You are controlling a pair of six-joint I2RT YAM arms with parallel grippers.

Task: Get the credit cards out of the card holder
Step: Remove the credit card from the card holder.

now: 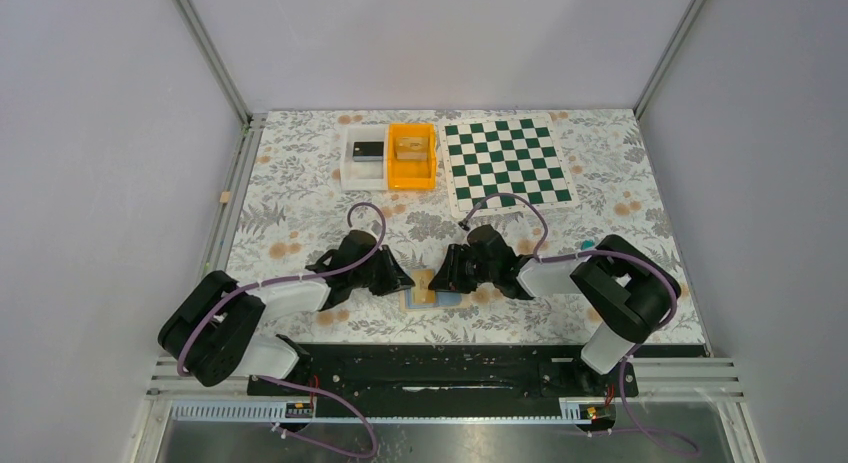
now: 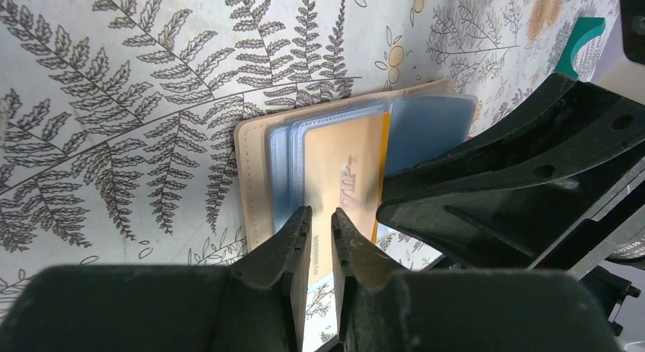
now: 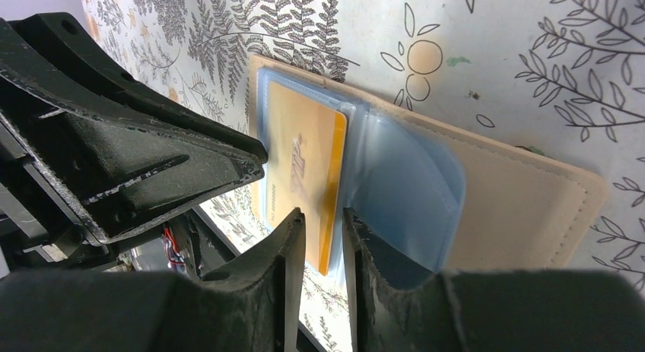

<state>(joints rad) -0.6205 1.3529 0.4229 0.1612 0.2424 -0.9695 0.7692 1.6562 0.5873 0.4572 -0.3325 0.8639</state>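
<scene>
The card holder [image 3: 517, 192] lies open on the near table [image 1: 300, 183], the right gripper [image 3: 322, 221] closing on its orange VIP card [image 3: 304, 147], while the left gripper [image 2: 319, 217] straddles that card's edge, jaws narrowed, grip unclear.

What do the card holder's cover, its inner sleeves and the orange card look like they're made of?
Card holder cover: matte beige leather or faux leather, going by the stitched edge. Sleeves: soft translucent bluish plastic, see-through and bending upward. Card: apparently stiff orange plastic, lying flat, with printed lettering.
</scene>
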